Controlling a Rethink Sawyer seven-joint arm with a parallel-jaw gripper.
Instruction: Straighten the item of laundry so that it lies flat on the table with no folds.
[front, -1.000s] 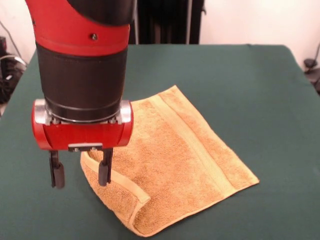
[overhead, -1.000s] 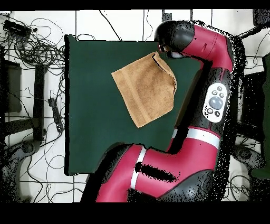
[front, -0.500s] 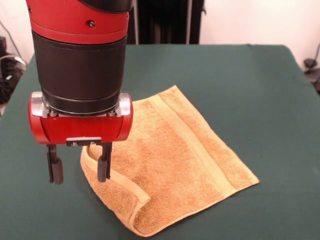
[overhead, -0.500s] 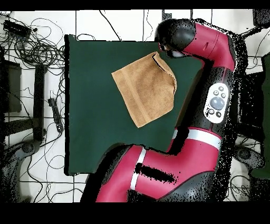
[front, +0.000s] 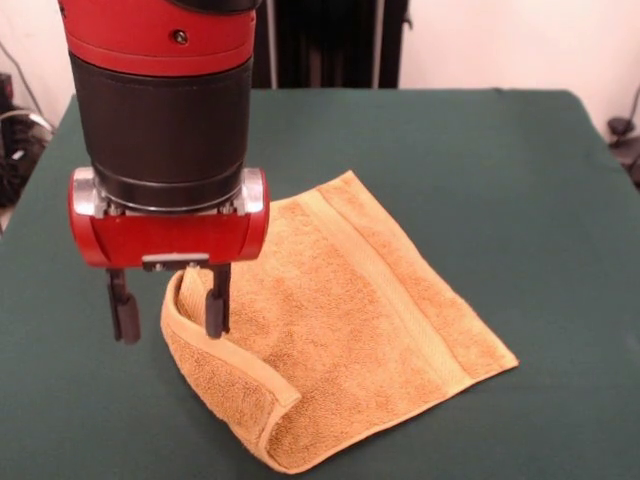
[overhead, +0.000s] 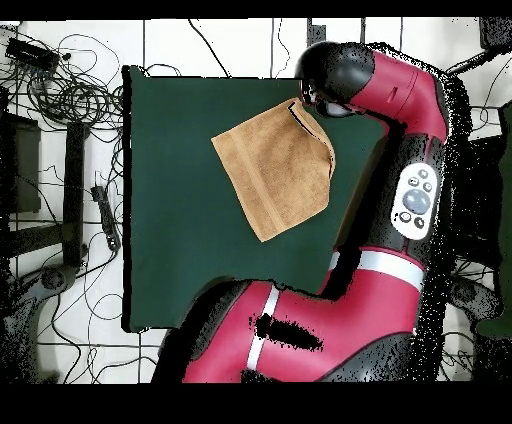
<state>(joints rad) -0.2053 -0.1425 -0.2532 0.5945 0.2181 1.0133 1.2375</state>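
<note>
The golden-orange towel (front: 340, 330) is found on the green table (front: 520, 160), its left edge folded over into a raised flap. The gripper (front: 170, 312) is positioned above that flap with jaws spread apart, nothing held; one finger (front: 216, 305) is seen against the fold's rim.

One towel (front: 340, 330) on one table (front: 480, 150) — one arm (overhead: 400, 130), one gripper (front: 168, 315) with two fingers (front: 216, 305).

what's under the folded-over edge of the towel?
More of the towel itself: the hemmed edge is doubled over its own terry, beside the open gripper. Below that presumably the table, but the cloth hides it, and anything tucked inside the fold.
</note>
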